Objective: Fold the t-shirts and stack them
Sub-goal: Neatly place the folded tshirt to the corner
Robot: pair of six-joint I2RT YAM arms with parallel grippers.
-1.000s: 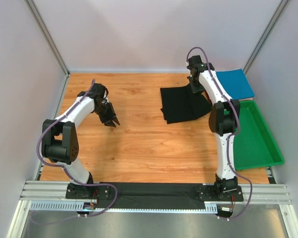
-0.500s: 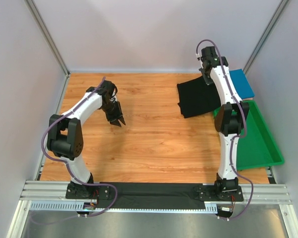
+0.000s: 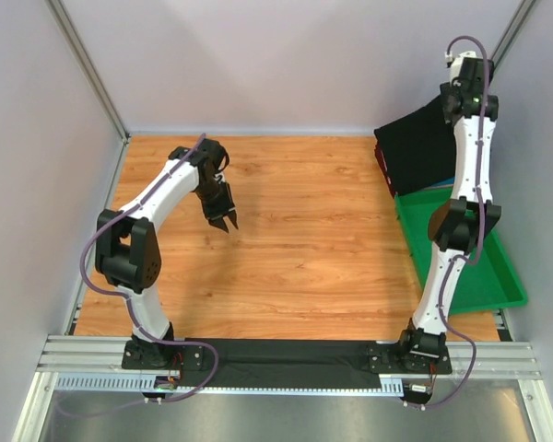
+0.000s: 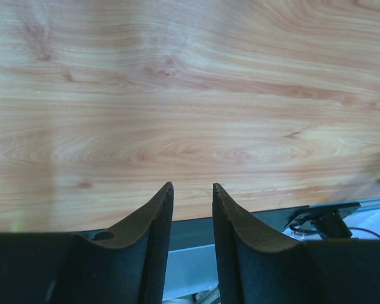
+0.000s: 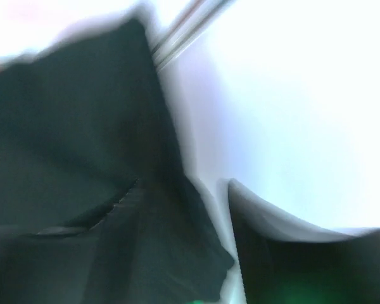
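The large black cloth t-shirt (image 3: 413, 155) is at the far right of the wooden table (image 3: 304, 267), overlapping the far end of the green plastic tray (image 3: 484, 276) along the right edge. The right gripper (image 3: 452, 103) is above the shirt's far right corner. The left gripper (image 3: 227, 221) hangs over the table's left-centre, well apart from both.

Lab cell, white walls (image 3: 258, 64) (aluminium-framed), wooden tabletop (image 3: 304, 249)

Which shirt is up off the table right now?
The black shirt, raised at the far right corner; the reddish shirt shows only as an edge under its left side.
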